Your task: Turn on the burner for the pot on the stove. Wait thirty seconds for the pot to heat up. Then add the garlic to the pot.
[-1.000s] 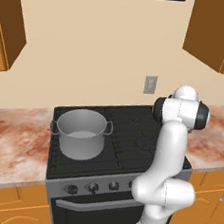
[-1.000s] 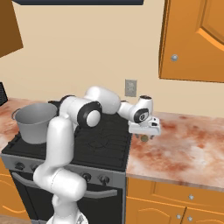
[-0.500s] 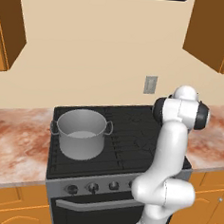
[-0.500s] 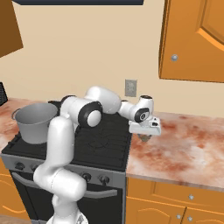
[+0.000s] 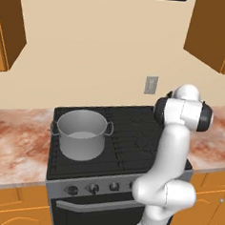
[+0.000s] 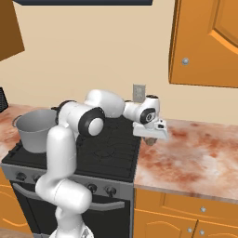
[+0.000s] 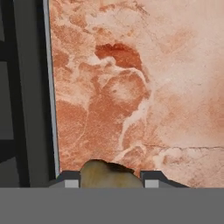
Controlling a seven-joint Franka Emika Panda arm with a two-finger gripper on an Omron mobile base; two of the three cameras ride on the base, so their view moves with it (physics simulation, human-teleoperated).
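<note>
No brand, label or writing can be read on anything here. The gripper is closed on the garlic, a tan roundish bulb wedged between the two dark finger tips at the bottom of the hand view; too little of it shows to tell which way its long axis or tip points. Under it lies the reddish marbled counter, right beside the edge of the stove. In the right base view the gripper hangs low over the counter just right of the stove. The pot stands upright on the left of the black cooktop, well apart from the gripper.
</note>
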